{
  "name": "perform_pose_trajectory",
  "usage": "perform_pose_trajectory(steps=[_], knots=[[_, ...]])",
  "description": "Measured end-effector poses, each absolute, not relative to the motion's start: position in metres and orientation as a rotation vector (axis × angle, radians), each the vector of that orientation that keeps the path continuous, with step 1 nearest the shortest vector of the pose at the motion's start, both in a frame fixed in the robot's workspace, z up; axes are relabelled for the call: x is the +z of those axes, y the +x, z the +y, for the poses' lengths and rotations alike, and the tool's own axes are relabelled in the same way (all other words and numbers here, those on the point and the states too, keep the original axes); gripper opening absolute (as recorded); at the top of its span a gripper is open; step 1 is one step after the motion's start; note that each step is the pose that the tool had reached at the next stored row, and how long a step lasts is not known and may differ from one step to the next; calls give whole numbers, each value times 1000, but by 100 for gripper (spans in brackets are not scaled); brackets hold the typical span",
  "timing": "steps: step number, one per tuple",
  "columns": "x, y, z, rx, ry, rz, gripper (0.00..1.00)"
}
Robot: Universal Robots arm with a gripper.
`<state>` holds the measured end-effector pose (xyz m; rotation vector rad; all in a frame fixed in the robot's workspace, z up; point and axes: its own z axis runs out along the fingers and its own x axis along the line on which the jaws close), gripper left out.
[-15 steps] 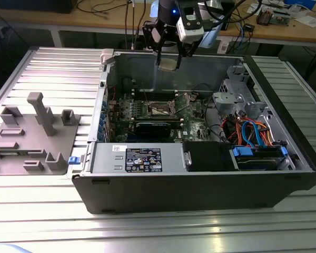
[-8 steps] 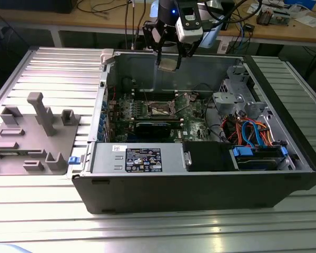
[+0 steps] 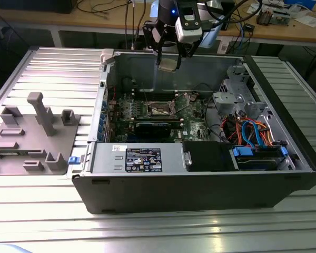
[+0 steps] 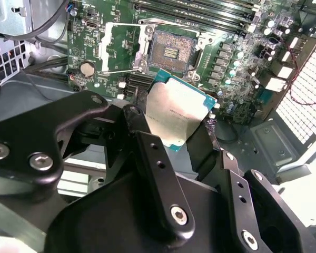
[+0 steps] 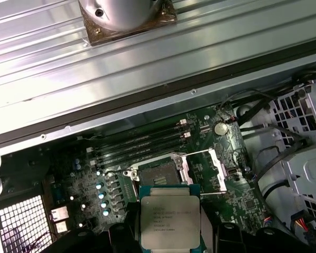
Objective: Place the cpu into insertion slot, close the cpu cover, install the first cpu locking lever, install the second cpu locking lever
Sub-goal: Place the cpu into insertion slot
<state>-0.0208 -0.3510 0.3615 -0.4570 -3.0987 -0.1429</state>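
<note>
Ribbed metal tabletop point(image 3: 42, 68) carries an open computer case point(image 3: 200, 190); above its bare insertion slot point(image 5: 157, 171), the pincer point(image 4: 175, 134) grips the cpu point(image 4: 176, 108) by opposite edges: light, stiff, probably fragile underneath.

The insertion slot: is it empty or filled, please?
Empty: the insertion slot's dark centre lies bare, and the gripper holds the cpu clear of it.

The small square silver-framed insertion slot point(image 3: 162, 109) lies inside the open black metal computer case point(image 3: 200, 190). The thin silver cpu cover point(image 4: 142, 42) lies flipped open just beside the slot. Above the slot, the black gripper point(image 3: 169, 60) clamps the flat silvery square cpu point(image 4: 175, 113). A grey plastic fixture tray point(image 3: 34, 139) sits well off toward the exterior view's left of the slot.
</note>
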Motion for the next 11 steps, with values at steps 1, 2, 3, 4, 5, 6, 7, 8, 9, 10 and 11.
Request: perform_pose_trajectory(steps=[1, 2, 3, 4, 5, 6, 7, 8, 9, 10, 11], knots=[[362, -21, -351, -143, -460, -3098, 54], [362, -21, -351, -143, -463, -3098, 54], [362, -21, -351, -143, -468, -3097, 54], [361, -21, -351, -143, -473, -3097, 54], [361, -21, -351, -143, -475, -3097, 54], [361, -21, -351, -143, -480, -3096, 54], [361, -21, -351, -143, -484, -3095, 54], [361, -21, -351, -143, -486, -3095, 54], [361, -21, -351, -143, -488, -3095, 54], [361, -21, -351, -143, -492, -3094, 54], [361, -21, -351, -143, -494, -3094, 54]])
